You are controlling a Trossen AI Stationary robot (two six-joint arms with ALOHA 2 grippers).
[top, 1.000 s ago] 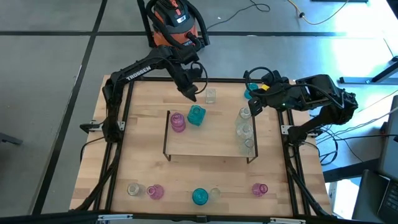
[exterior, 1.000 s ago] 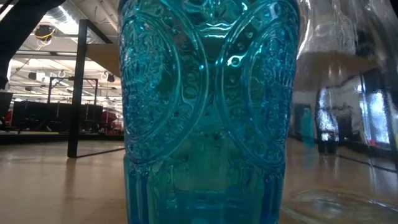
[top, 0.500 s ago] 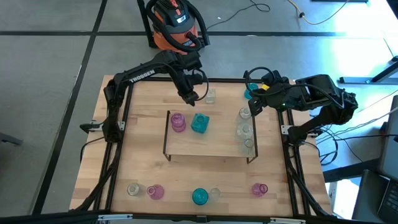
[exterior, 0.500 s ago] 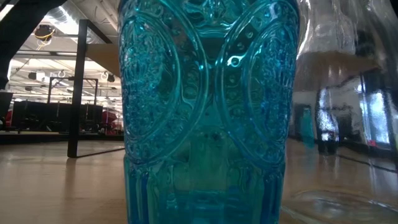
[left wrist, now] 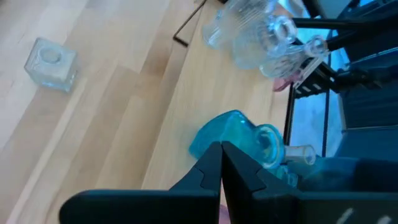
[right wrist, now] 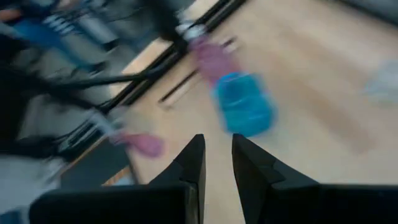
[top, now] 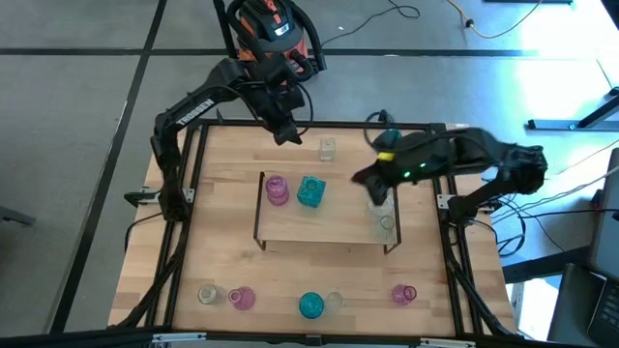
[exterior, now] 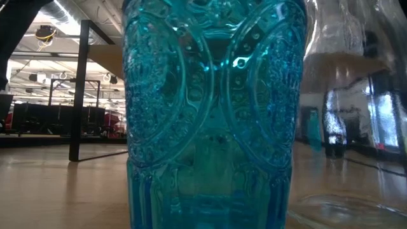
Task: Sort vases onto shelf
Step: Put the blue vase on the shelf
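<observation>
Vases stand on the low wooden shelf (top: 319,224): a pink vase (top: 277,189) and a teal vase (top: 310,191) at its far left, clear vases (top: 386,221) at its right end. The left gripper (top: 287,133) hangs beyond the shelf, fingers pressed together, empty. The right gripper (top: 362,179) reaches over the shelf's right part, fingers narrowly parted, empty.

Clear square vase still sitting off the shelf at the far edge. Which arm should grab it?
Left. The left gripper hangs just beside the clear square vase, empty. The right gripper is out over the shelf, near the clear vases at its right end.
</observation>
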